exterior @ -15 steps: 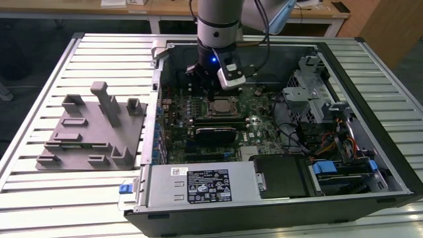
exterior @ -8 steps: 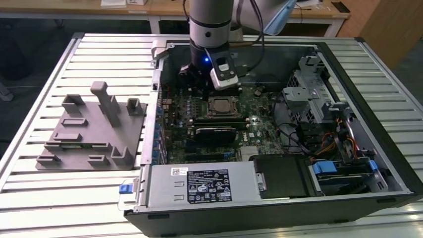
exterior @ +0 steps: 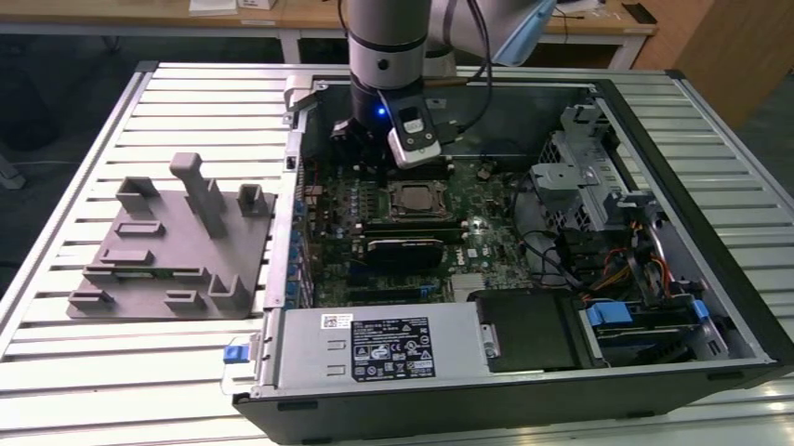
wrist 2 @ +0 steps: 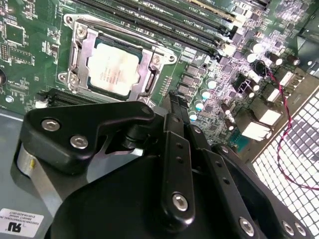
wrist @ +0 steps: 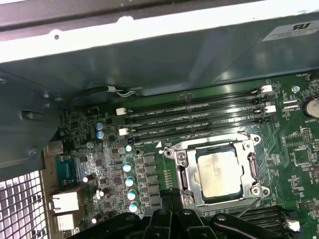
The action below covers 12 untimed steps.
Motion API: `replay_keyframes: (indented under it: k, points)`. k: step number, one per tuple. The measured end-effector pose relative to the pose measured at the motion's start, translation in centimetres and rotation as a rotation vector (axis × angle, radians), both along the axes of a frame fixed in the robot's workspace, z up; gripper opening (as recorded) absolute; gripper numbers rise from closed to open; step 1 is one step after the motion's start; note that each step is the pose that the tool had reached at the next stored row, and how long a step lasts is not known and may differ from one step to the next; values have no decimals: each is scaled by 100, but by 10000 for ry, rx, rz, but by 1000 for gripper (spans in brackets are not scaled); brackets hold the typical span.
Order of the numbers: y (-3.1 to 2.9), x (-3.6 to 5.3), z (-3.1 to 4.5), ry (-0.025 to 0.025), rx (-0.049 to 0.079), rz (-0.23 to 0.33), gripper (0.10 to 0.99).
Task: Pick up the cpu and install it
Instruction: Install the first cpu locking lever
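The cpu [exterior: 414, 198] is a flat silver square lying level inside the metal-framed socket [exterior: 387, 216] on the green motherboard in the open computer case. Both wrist views show its shiny top [wrist 2: 113, 68] [wrist: 219, 173] with the socket frame [wrist: 251, 167] around it. My gripper [exterior: 370, 141] hangs above the board, just behind the socket toward the case's back wall and clear of the cpu. Its black fingers [wrist 2: 175, 104] come together to a point with nothing between them.
A grey plastic fixture block [exterior: 174, 242] with posts lies at the exterior view's left, outside the case [exterior: 694, 358]. Inside are memory slots [wrist: 199, 112], a power supply [exterior: 372, 348], a black drive bay [exterior: 534, 330], a metal drive cage [exterior: 596, 186] and loose cables [exterior: 608, 269].
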State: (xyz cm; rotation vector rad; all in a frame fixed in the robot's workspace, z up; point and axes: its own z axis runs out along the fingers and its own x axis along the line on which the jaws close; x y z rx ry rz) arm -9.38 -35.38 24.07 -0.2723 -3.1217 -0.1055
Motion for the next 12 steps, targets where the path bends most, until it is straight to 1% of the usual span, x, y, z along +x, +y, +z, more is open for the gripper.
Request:
replay_keyframes:
  k: [4,7,9,12]
  points:
    - [0,-18,12,-56,3,0,106]
    - [0,-39,13,-78,22,0,106]
    - [0,-47,13,-90,119,2,106]
    - [0,-62,13,-103,332,0,106]
